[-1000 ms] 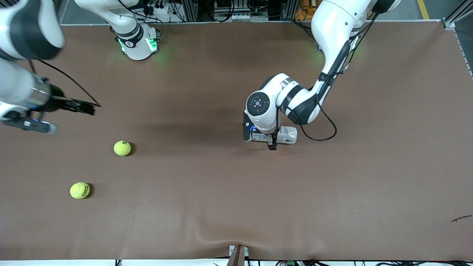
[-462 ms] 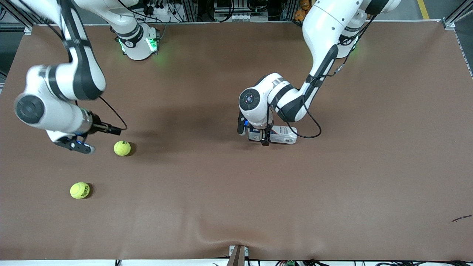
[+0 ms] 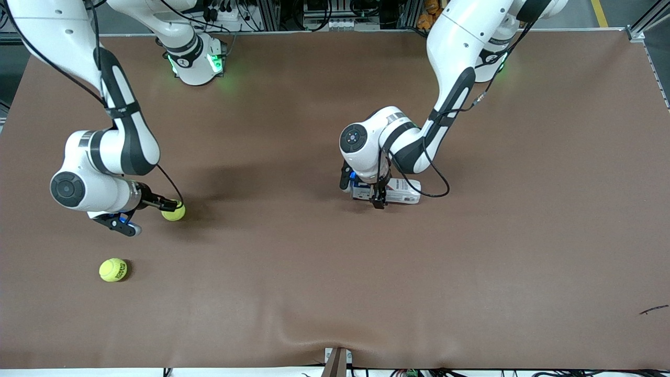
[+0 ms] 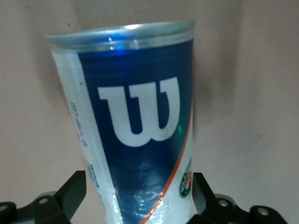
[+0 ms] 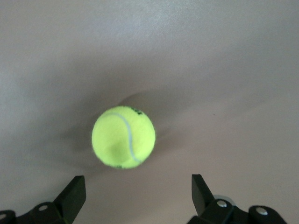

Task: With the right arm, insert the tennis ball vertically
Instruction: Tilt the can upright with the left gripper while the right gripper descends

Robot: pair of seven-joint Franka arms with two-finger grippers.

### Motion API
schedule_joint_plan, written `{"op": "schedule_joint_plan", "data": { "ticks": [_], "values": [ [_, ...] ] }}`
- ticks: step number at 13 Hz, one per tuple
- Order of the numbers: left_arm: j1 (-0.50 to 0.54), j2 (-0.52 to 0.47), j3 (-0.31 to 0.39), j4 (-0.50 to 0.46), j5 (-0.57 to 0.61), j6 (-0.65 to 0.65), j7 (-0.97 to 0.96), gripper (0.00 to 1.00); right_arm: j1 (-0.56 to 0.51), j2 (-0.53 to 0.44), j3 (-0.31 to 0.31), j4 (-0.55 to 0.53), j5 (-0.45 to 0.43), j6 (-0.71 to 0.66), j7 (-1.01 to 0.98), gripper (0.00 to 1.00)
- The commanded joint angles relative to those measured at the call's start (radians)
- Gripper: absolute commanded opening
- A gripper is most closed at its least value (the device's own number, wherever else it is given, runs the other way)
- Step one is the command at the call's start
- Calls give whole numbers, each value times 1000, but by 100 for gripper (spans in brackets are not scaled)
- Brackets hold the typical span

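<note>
From across the table, a yellow-green tennis ball (image 3: 174, 212) rests on the brown table (image 3: 314, 272) toward the right arm's end, with the right gripper (image 3: 144, 215) low over it, fingers spread and the ball partly under its tip. A second ball (image 3: 113, 269) lies nearer the camera, well apart, with plenty of bare cloth around both. Mid-table, the left gripper (image 3: 361, 191) straddles a ball can (image 3: 400, 191) lying on its side. The right wrist view shows the ball (image 5: 123, 136), its white seam curving, between and ahead of the wide-open fingers (image 5: 70, 196), untouched. The left wrist view shows the blue can (image 4: 135, 135) with its white W between spread fingers (image 4: 72, 191).
</note>
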Motion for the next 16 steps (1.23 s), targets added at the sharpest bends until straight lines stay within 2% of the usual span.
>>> {"op": "schedule_joint_plan", "data": {
  "ticks": [1,6,8,9,13,15,16],
  "values": [
    [2,-12,1,-20,29,13,-33,100,-18,47,11,10,74,42,16,100],
    [6,-18,4,-37,30,13,-41,100,-9,112,11,9,96,113,16,100],
    [3,-20,6,-40,29,13,-41,78,-9,130,11,9,96,114,15,100],
    [3,-20,6,-40,30,13,-41,74,-9,130,11,9,96,114,15,100],
    [8,-35,4,-34,29,6,-33,72,-12,132,11,10,96,116,15,100],
    [19,-62,1,-19,9,-4,-12,72,-13,132,9,12,96,116,15,100],
    [35,-73,-4,-16,-20,-14,5,68,-13,130,9,12,96,116,15,100]
  ]
}}
